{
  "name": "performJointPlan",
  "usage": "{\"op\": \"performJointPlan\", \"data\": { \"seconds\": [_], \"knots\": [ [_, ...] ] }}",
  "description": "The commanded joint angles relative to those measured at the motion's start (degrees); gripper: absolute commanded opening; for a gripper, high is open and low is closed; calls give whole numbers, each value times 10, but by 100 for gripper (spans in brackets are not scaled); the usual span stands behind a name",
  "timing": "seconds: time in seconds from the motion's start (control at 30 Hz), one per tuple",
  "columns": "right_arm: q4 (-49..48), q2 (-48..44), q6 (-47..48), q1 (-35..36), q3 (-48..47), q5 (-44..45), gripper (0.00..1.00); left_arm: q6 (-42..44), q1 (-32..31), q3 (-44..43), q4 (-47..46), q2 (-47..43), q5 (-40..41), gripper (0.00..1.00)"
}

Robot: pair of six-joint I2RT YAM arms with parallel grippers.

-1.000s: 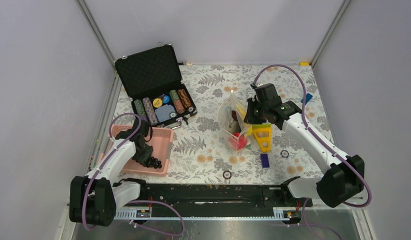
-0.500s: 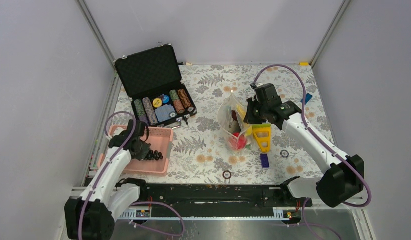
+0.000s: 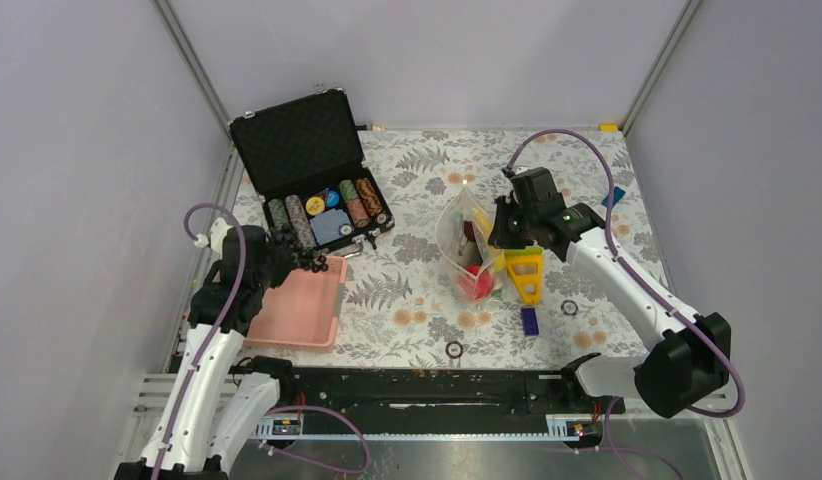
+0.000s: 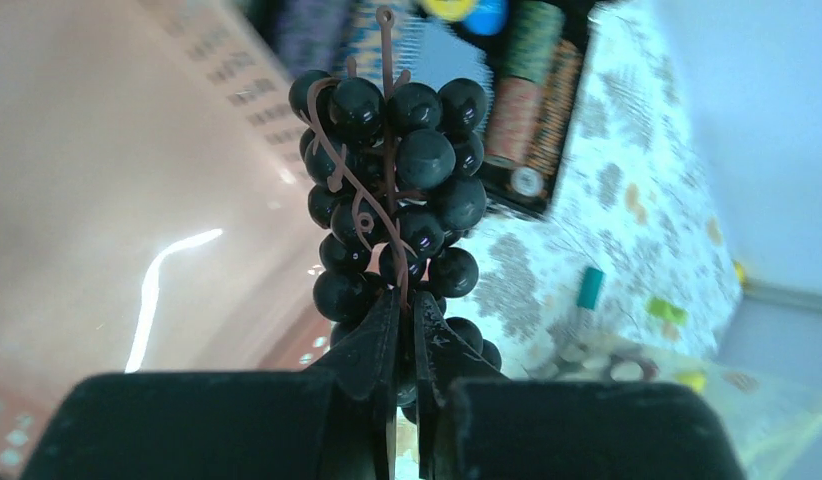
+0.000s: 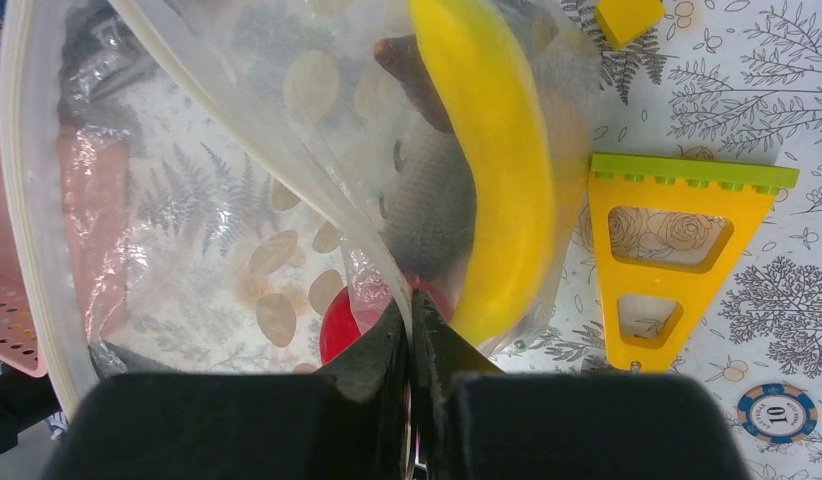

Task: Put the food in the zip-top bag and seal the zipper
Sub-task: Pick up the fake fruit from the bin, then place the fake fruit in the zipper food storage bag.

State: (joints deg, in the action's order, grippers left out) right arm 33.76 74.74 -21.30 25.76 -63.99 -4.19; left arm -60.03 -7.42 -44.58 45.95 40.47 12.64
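Note:
My left gripper [image 3: 299,258] is shut on the brown stem of the dark grape bunch [image 4: 392,190] and holds it in the air over the far right corner of the pink basket [image 3: 299,310]. My right gripper [image 3: 499,232] is shut on the mouth edge of the clear zip-top bag [image 3: 465,240], holding it open and upright. Its whitish zipper strip [image 5: 22,200] runs down the left of the right wrist view. Inside the bag I see a yellow banana [image 5: 492,170], a red fruit [image 5: 347,325] and a grey fish [image 5: 427,205].
An open black case of striped poker chips [image 3: 322,215] stands at the back left. A yellow triangular piece [image 3: 525,272] lies right of the bag, with a blue block [image 3: 529,320] and loose chips [image 3: 454,349] nearer the front.
My left gripper has lifted the grape bunch out of the pink basket and carried it up and away toward the basket's far right corner. The right arm and bag have not moved.

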Motion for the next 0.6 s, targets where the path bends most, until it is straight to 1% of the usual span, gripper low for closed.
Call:
{"op": "performJointPlan", "data": {
  "seconds": [0.0, 0.13, 0.23, 0.3, 0.4, 0.47, 0.57],
  "knots": [
    [-8, -27, -4, -4, 0, -14, 6, 76, -44, -44, -165, 3, -89, 0],
    [-3, -29, -3, -4, -3, -27, 6, 152, -167, -81, -250, 38, -89, 0],
    [7, -29, -2, -4, -6, -29, 6, 217, -270, -117, -314, 80, -117, 0],
    [8, -30, -3, -4, -5, -30, 6, 250, -304, -142, -349, 112, -180, 0],
    [9, -35, -3, -4, -5, -33, 6, 260, -335, -175, -389, 163, -256, 0],
    [9, -37, -4, -4, -5, -35, 6, 260, -358, -194, -401, 196, -264, 0],
    [9, -40, -6, -4, -4, -36, 6, 256, -388, -216, -405, 243, -236, 0]
  ]
}}
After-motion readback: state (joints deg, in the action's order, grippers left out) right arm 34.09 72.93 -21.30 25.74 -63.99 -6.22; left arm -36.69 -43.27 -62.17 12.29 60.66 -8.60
